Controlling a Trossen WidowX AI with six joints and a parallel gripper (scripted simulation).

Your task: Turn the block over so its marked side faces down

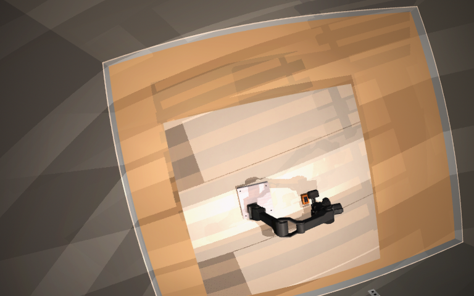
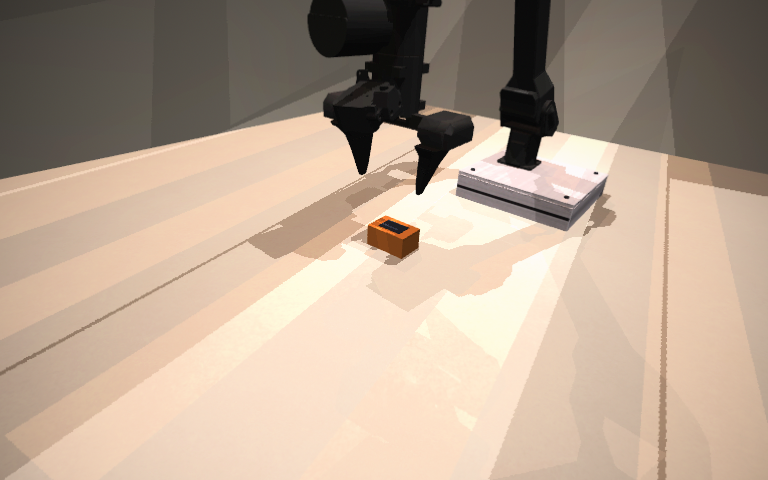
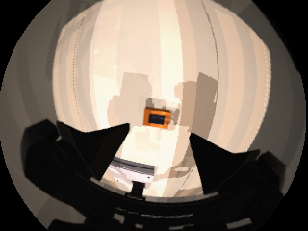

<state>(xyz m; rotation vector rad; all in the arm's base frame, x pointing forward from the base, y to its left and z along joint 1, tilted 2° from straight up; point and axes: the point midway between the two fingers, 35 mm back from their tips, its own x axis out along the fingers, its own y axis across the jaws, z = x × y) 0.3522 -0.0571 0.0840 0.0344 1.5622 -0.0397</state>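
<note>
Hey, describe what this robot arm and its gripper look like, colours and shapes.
The arm is matte black throughout, built of blocky, angular links with a round drum-shaped joint housing. The gripper is also black, with two fingers that taper to sharp points. The arm rises from a pale, flat, layered base plate with dark corner screws. No cables or markings are visible.

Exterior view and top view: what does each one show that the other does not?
Only the exterior view shows height: the open gripper hangs above the table, its fingers pointing down, not touching the orange block, and the block's side faces are visible. Only the top view shows most of the table, the grey-bordered orange surface around it and the full bent arm reaching from the base plate. Both show the block resting on the table with its dark marked side up, near the gripper, and the base plate.
</note>
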